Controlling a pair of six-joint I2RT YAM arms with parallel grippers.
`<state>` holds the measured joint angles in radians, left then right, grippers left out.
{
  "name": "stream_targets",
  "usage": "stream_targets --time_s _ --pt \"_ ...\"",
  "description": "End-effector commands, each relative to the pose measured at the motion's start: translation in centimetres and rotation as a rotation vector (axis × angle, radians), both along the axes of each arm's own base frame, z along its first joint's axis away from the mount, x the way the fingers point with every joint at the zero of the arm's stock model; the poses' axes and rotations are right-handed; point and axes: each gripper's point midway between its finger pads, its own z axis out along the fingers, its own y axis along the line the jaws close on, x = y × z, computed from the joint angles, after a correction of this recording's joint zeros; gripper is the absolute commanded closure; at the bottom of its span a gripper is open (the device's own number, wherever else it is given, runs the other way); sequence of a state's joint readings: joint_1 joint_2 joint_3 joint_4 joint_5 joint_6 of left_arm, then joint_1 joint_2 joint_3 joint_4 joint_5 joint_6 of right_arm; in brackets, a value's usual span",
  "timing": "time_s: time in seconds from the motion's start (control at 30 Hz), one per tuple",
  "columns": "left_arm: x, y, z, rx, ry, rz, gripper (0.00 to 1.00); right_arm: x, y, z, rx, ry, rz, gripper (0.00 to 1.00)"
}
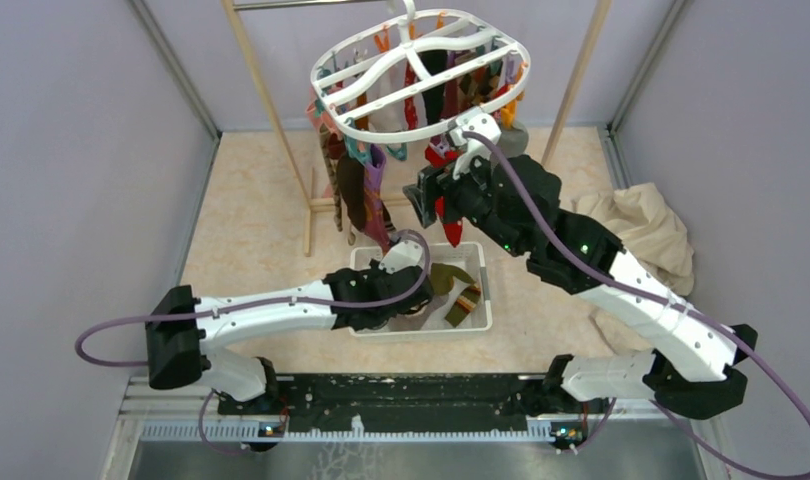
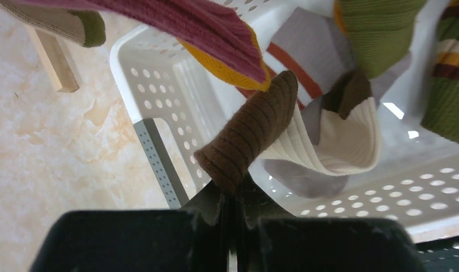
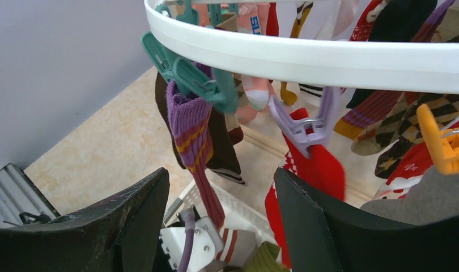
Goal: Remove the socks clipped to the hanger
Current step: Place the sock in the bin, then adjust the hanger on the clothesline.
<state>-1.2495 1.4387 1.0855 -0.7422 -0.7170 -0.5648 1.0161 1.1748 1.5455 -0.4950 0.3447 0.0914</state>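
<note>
1. The beige stone-pattern tabletop [image 1: 251, 200] lies between grey walls [image 1: 81, 150]. The white hanger [image 1: 421, 75] hangs at the back, with many socks [image 1: 356, 185] clipped under it.
2. The left gripper [image 2: 234, 198] is closed tight and pinches a brown sock [image 2: 250, 133] over the white basket [image 2: 159, 85]. I think it is dropping this one off.
3. The right gripper [image 3: 221, 184] stands wide and holds nothing. It is just below the hanger's rim, near a red sock [image 3: 315, 170] in a purple clip [image 3: 304, 122].
4. Next, I judge, it must close on that sock and pull down.
</note>
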Motion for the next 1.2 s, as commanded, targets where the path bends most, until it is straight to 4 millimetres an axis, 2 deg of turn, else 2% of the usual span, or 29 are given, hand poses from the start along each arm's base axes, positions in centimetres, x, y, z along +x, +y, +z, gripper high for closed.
stream_targets --time_s 0.0,0.03,0.07,0.17,0.33,0.43,0.47,0.6,0.7,0.83,0.93,1.03,1.17 --pt "0.4 0.7 -1.6 0.016 0.036 0.004 0.98 -1.2 -1.9 2.2 0.086 -0.014 0.001 0.30" --pt "0.4 0.7 -2.1 0.020 0.045 0.006 0.98 -1.5 -2.2 2.4 0.095 -0.016 0.000 0.30" --pt "0.5 0.6 -2.6 0.023 0.052 0.007 0.93 -1.6 -2.4 2.5 0.098 -0.013 0.000 0.30" --pt "0.3 0.4 -4.2 0.022 0.078 0.000 0.67 -2.0 -2.9 2.8 0.109 -0.008 0.002 0.30" --pt "0.1 0.0 -6.3 0.021 0.105 -0.002 0.40 -2.7 -3.3 3.2 0.136 0.001 0.019 0.30" --pt "-0.1 -0.5 -7.1 0.005 0.124 -0.008 0.16 -3.1 -3.0 2.9 0.129 0.016 0.045 0.30" --pt "-0.2 -0.7 -6.9 -0.008 0.127 -0.011 0.03 -3.3 -2.7 2.8 0.124 0.021 0.065 0.30" --pt "-0.3 -1.8 -4.7 -0.096 0.115 -0.040 0.01 -4.1 -1.3 2.0 0.112 0.044 0.142 0.30" --pt "-0.2 -2.2 -1.6 -0.168 0.082 -0.054 0.01 -4.6 -0.6 1.8 0.116 0.052 0.187 0.32" --pt "-0.1 -1.4 3.5 -0.254 0.021 -0.038 0.01 -6.0 1.1 2.0 0.124 0.049 0.279 0.35" --pt "-0.2 0.0 6.3 -0.312 -0.014 -0.007 0.01 -7.0 2.8 1.8 0.105 0.046 0.346 0.36" --pt "-0.5 2.0 7.9 -0.370 -0.040 0.053 0.01 -7.6 4.7 1.4 0.089 0.050 0.381 0.38" --pt "-0.9 5.5 8.0 -0.407 -0.069 0.166 0.01 -6.5 6.3 0.1 0.095 0.077 0.315 0.41"
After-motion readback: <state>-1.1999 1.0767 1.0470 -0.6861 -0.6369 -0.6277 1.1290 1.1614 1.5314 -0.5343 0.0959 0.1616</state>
